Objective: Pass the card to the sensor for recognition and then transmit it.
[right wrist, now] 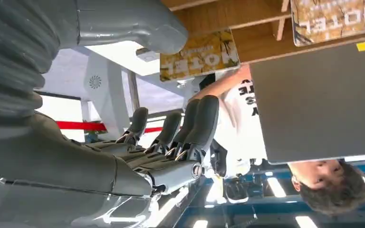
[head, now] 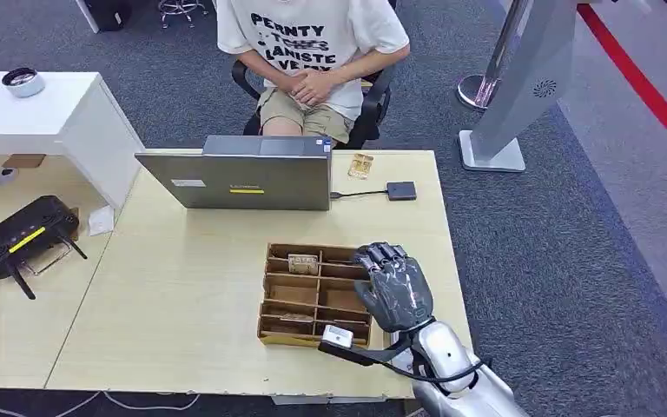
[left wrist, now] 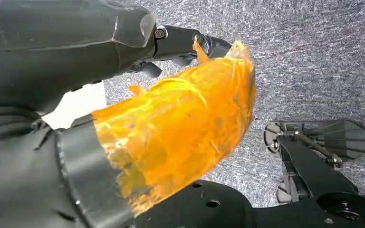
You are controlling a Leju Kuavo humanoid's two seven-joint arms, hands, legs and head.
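You are looking at an office-like room: grey carpet [head: 521, 261], a pale wooden desk [head: 182, 287] with a grey laptop [head: 252, 178] and a black remote controller, a person [head: 313, 52] seated on a swivel office chair [head: 369, 109], and a white kiosk stand [head: 521, 87] beside it.

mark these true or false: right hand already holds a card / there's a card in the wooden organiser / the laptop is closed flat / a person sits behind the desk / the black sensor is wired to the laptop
1. The right hand already holds a card. False: it hovers over the wooden organiser, fingers apart, holding nothing.
2. A card sits in the organiser. True: it lies in a far compartment.
3. The laptop is closed flat. False: it stands open, with its lid's back towards the robot.
4. A person sits behind the desk. True, on a chair, hands together in the lap.
5. The black sensor is wired to the laptop. True: a cable runs between them.
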